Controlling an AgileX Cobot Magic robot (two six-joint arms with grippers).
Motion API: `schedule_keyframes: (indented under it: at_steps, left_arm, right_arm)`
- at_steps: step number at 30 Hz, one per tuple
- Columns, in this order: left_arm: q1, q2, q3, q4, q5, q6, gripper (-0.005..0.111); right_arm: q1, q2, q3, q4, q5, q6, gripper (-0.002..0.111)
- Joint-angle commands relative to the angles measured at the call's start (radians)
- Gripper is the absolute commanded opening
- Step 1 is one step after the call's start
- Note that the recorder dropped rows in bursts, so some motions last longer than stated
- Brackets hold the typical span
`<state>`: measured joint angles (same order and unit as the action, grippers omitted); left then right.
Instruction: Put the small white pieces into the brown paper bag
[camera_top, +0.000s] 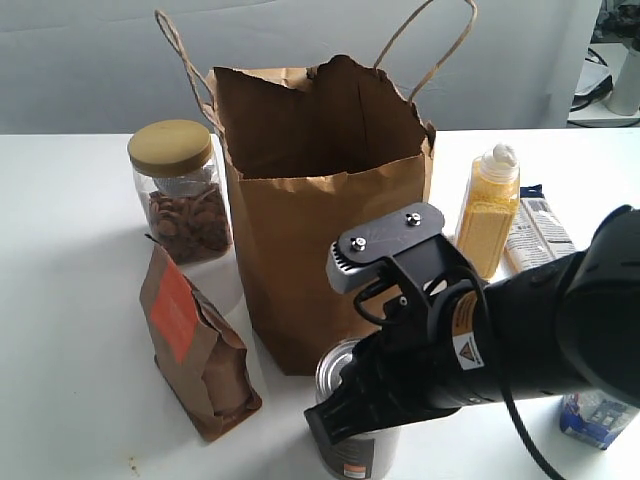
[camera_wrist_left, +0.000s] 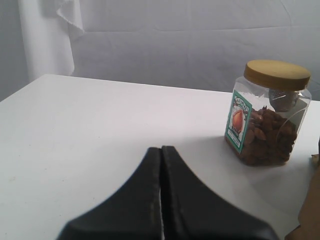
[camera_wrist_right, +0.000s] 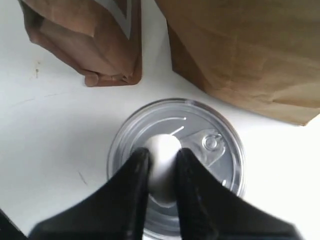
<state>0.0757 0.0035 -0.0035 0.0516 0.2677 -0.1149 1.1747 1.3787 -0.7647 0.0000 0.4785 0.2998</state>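
Observation:
In the right wrist view my right gripper (camera_wrist_right: 162, 153) is shut on one small white piece (camera_wrist_right: 162, 172), a pale lump pinched between the two black fingers just above the silver can lid (camera_wrist_right: 215, 150). No other white pieces show. The brown paper bag (camera_top: 320, 240) stands open, with a ragged top and cord handles, directly behind the can (camera_top: 350, 455). Its lower wall (camera_wrist_right: 250, 55) is close beyond the can in the right wrist view. My left gripper (camera_wrist_left: 161, 149) is shut and empty, well up over bare white table; it does not appear in the exterior view.
A clear jar with a tan lid (camera_top: 180, 190) stands left of the bag, also seen from the left wrist (camera_wrist_left: 267, 115). A small brown pouch with an orange label (camera_top: 195, 340) lies front left. A yellow bottle (camera_top: 490, 210), a packet (camera_top: 535, 232) and a blue-white carton (camera_top: 598, 415) are to the right.

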Motion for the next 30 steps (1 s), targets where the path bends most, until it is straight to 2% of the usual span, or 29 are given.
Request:
schedule_keyframes:
  at_steps: [1,6,14,19,24,30]
  left_arm:
    - [-0.008,-0.003,0.004,-0.008,-0.002,-0.005,0.000]
    - [-0.008,-0.003,0.004,-0.008,-0.002,-0.005,0.000]
    - [-0.008,-0.003,0.004,-0.008,-0.002,-0.005,0.000]
    - [-0.008,-0.003,0.004,-0.008,-0.002,-0.005,0.000]
    - [-0.008,-0.003,0.004,-0.008,-0.002,-0.005,0.000]
    - [-0.008,-0.003,0.004,-0.008,-0.002,-0.005,0.000]
  right_arm:
    - [0.002,0.008,0.006,0.000,0.032,0.021,0.000]
    - [0.002,-0.045,0.006,0.021,0.039,0.022,0.000]
    - [0.002,-0.282,0.006,0.090,0.012,0.022,0.000]
    - [0.000,-0.406,-0.026,0.046,-0.024,0.022,0.000]
    - [-0.063,-0.382,-0.149,-0.065,-0.018,0.022,0.000]
    - [-0.159,-0.228,-0.315,-0.123,0.022,0.009,0.000]
